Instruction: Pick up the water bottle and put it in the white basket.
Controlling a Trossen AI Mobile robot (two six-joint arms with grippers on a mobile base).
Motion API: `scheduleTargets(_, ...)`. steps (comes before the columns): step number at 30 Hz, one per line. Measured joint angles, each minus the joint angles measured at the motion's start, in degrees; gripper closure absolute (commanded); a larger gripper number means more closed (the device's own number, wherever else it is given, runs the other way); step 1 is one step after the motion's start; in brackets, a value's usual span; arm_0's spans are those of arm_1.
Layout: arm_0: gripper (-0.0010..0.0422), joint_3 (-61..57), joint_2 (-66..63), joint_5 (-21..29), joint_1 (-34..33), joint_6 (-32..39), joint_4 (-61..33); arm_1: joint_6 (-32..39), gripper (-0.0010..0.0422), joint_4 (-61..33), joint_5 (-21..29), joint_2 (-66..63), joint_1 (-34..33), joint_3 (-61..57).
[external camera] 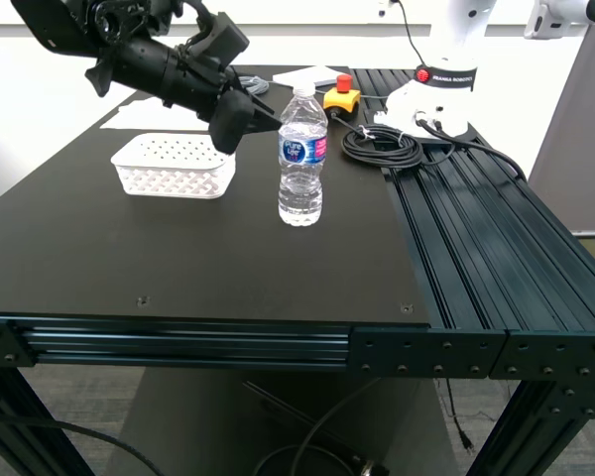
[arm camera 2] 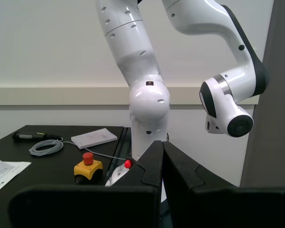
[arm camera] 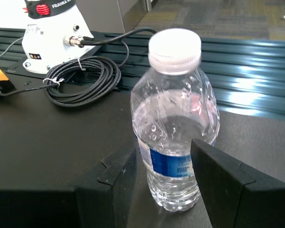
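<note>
The water bottle (external camera: pixel 301 159) stands upright near the middle of the black table, clear and ribbed, with a white cap and a blue and pink label. My first gripper (external camera: pixel 259 116) hangs just to its exterior-view left, open. In the first wrist view the bottle (arm camera: pixel 173 118) fills the gap ahead of the two black fingers (arm camera: pixel 115 173), which do not press on it. The white basket (external camera: pixel 129 159) sits on the table further to the exterior view's left, with nothing in it. My second gripper (arm camera 2: pixel 162 148) is shut on nothing and faces a white robot arm.
A coiled black cable (external camera: pixel 382 144), a yellow box with a red button (external camera: pixel 342 96) and the white robot's base (external camera: pixel 431 94) lie behind the bottle. White paper sheets (external camera: pixel 154 114) lie behind the basket. Ribbed metal rails (external camera: pixel 496 248) form the exterior view's right part of the table.
</note>
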Motion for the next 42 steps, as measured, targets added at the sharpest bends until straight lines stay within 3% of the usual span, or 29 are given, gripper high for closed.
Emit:
scheduleTargets(6,0.0412,0.0,0.0,0.0,0.0,0.0,0.0,-1.7,0.0174,0.0,0.0,0.0,-0.3,2.9)
scheduleTargets(10,0.0412,0.0,0.0,0.0,0.0,0.0,0.0,-1.6,0.0142,-0.1,0.0,0.0,-0.8,3.7)
scheduleTargets(19,0.0412,0.0,0.0,0.0,0.0,0.0,0.0,-2.9,0.0174,1.8,1.5,0.6,-4.2,3.8)
scheduleTargets(25,0.0412,0.0,0.0,0.0,0.0,0.0,0.0,-5.3,0.0178,2.6,-0.1,5.3,-5.8,8.8)
scheduleTargets(27,0.0412,0.0,0.0,0.0,0.0,0.0,-0.3,-6.0,0.0202,1.0,0.2,7.3,-5.8,10.6)
scheduleTargets(28,0.0412,0.0,0.0,0.0,0.0,0.0,-0.3,-6.0,0.0234,0.5,0.1,7.8,-5.8,11.5)
scheduleTargets(32,0.0412,0.0,0.0,0.0,0.0,0.0,-0.5,-6.3,0.042,-1.4,0.5,7.9,-5.6,11.8)
scheduleTargets(35,0.0412,0.0,0.0,0.0,0.0,0.0,-0.8,-6.3,0.0417,-2.0,-0.8,7.1,-4.6,11.7)
scheduleTargets(38,0.0412,0.0,0.0,0.0,0.0,0.0,-1.3,-4.5,0.0413,-3.8,-7.9,5.2,-1.8,11.7)
scheduleTargets(42,0.0412,0.0,0.0,0.0,0.0,0.0,-1.4,-6.6,0.0413,-4.0,-7.9,1.5,6.7,11.6)
